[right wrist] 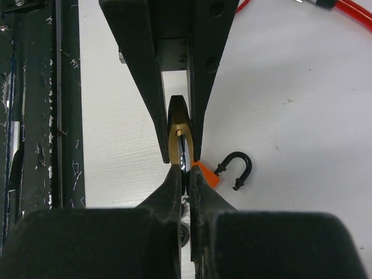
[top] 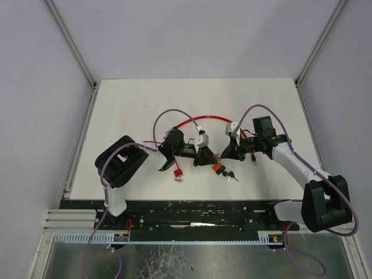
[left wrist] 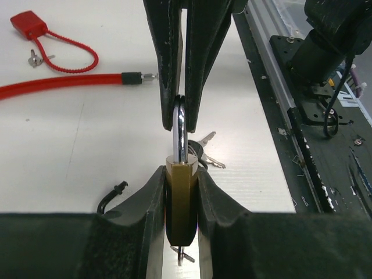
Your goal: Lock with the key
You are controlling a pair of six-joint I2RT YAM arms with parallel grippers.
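A brass padlock (left wrist: 181, 192) is clamped by its body between the fingers of my left gripper (left wrist: 181, 200), which is shut on it. Its steel shackle (left wrist: 181, 131) points away towards my right gripper (right wrist: 183, 174), which is shut on the shackle's bend. In the right wrist view the brass body (right wrist: 177, 131) sits between the left gripper's fingers (right wrist: 145, 70). A small silver key (left wrist: 184, 254) shows at the padlock's lower end. In the top view both grippers, left (top: 202, 156) and right (top: 225, 153), meet over the table's middle.
An orange lock (right wrist: 207, 175) with a black shackle (right wrist: 238, 168) lies just under the grippers. Spare keys (left wrist: 207, 156) lie beside it. A red cable (left wrist: 58, 84) and a small red lock (left wrist: 29, 24) lie to the left. The dark rail (left wrist: 302, 133) runs along the near table edge.
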